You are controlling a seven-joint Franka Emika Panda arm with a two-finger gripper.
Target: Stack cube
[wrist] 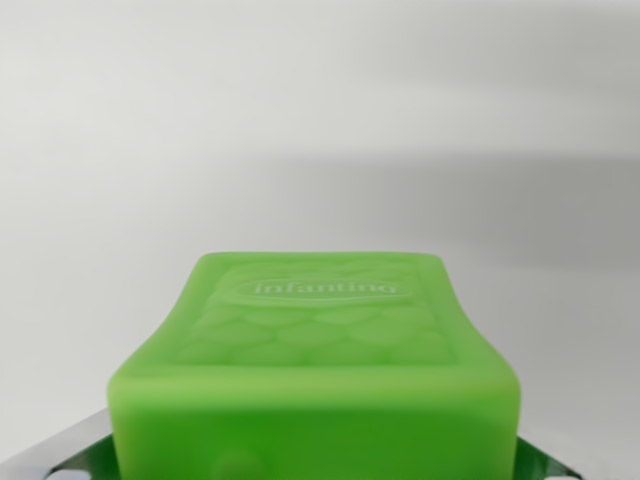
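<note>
— What's that filling the bottom of the wrist view?

— A green cube [318,360], soft-looking, rounded at the edges. Its upper face has a scale-like relief and an oval with raised letters, "infantino". The sides pinch inward a little halfway along, and a small round bump shows on the near face, low down.

— Any box or tray around?

— None that I can see. Behind the cube there is only a pale grey surface [300,130], with a darker band of shadow on the wrist view's right.

— And the gripper [318,450]?

— Just two shiny metal fingers [75,448] peeking out at the bottom corners, one on each side. The cube sits between them, right against both, so the gripper appears clamped on it. Whether the cube rests on anything, I cannot tell.
</note>
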